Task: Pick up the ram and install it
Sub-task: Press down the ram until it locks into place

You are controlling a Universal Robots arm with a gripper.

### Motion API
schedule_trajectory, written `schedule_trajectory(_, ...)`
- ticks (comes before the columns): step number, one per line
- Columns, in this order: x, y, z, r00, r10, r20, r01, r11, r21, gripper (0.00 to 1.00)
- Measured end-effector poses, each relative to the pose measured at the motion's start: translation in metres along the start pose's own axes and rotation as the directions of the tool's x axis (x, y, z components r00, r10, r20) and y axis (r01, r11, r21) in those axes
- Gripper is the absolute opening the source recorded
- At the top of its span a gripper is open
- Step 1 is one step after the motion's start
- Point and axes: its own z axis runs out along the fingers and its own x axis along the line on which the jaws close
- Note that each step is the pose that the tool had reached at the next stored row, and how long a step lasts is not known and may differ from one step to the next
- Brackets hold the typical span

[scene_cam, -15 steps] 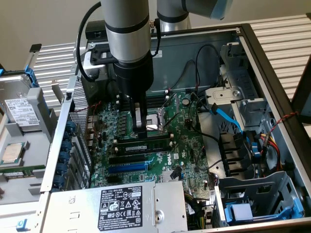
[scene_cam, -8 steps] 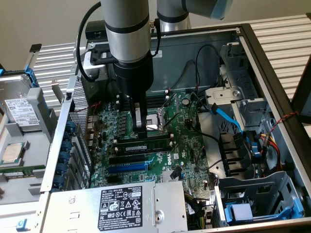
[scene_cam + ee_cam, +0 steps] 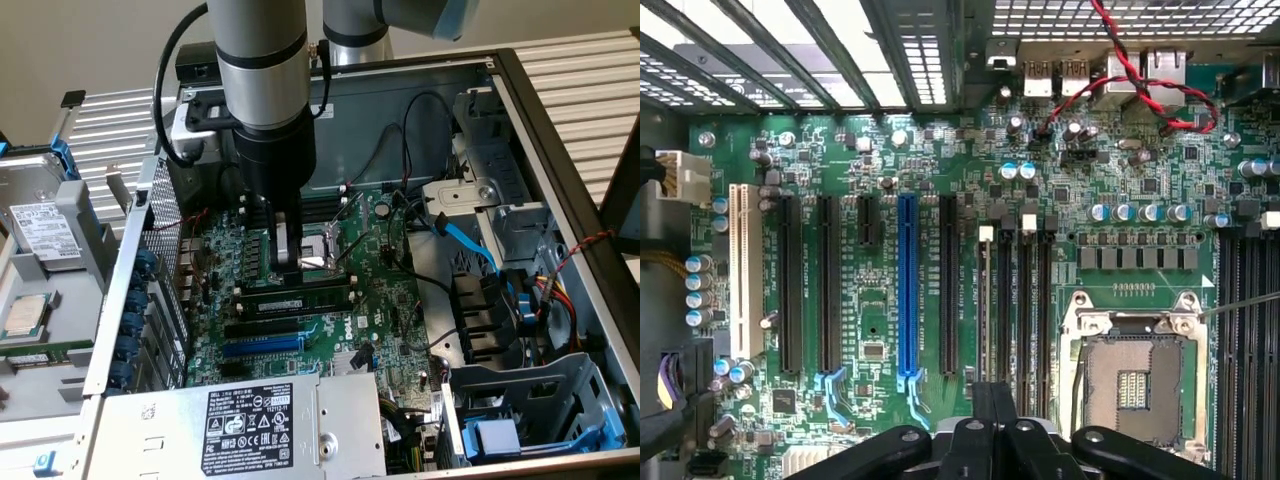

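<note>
One claw (image 3: 288, 262), fingers (image 3: 995, 415) pressed together, gripping nothing, low over the motherboard (image 3: 300, 300). One ram (image 3: 292, 297) lies seated in a slot just in front of it. One blue expansion slot (image 3: 907, 290) beyond, four memory slots (image 3: 1015, 300) nearest.

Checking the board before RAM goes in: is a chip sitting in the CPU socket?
No. The CPU socket lies open and bare in the wrist view, with its contact field exposed inside the metal frame.

uneven indoor light; sharp focus
</note>
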Motion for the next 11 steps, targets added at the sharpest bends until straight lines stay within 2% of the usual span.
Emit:
schedule_trajectory(6,0.0,0.0,0.0,0.9963,0.086,-0.0016,-0.086,0.9963,-0.0003,0.1)
schedule_trajectory(11,0.0,0.0,0.0,0.9865,0.164,-0.0034,-0.164,0.9865,-0.0005,0.1)
